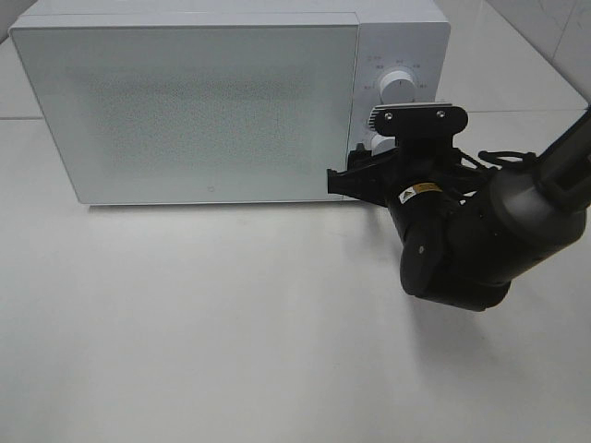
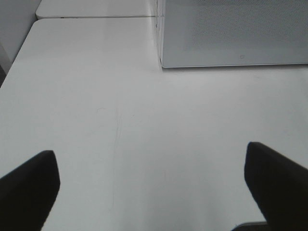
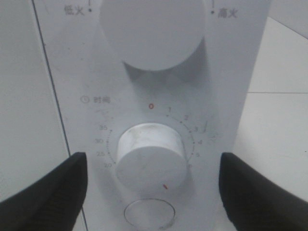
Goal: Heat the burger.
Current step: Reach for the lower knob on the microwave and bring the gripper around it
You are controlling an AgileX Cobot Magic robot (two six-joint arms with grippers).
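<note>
Burger is showing in none of my views, so I cannot tell where it is lying relative to either gripper. The microwave (image 1: 203,101) is standing at the far side of the worktop (image 1: 231,323) with its frosted door (image 1: 194,111) shut, and nothing can be made out through the door.

My right gripper (image 1: 358,171) is hovering in front of the control panel at the right end of the microwave, below the upper knob (image 1: 399,85). In the right wrist view its fingers (image 3: 48,192) are standing spread, one on each side of the timer knob (image 3: 151,156), with a gap showing between each finger and the knob. They are pinching nothing. The knob's small red mark is sitting off the red 0 of its scale. A round button (image 3: 149,215) is sitting just under that knob, and the power knob (image 3: 151,31) is sitting above it.

My left gripper (image 2: 154,187) is hanging over bare worktop to the near left of the microwave, its fingers (image 2: 29,187) spread wide apart and holding nothing. The near left corner of the microwave (image 2: 161,62) is lying ahead of it, well apart from the fingertips.
</note>
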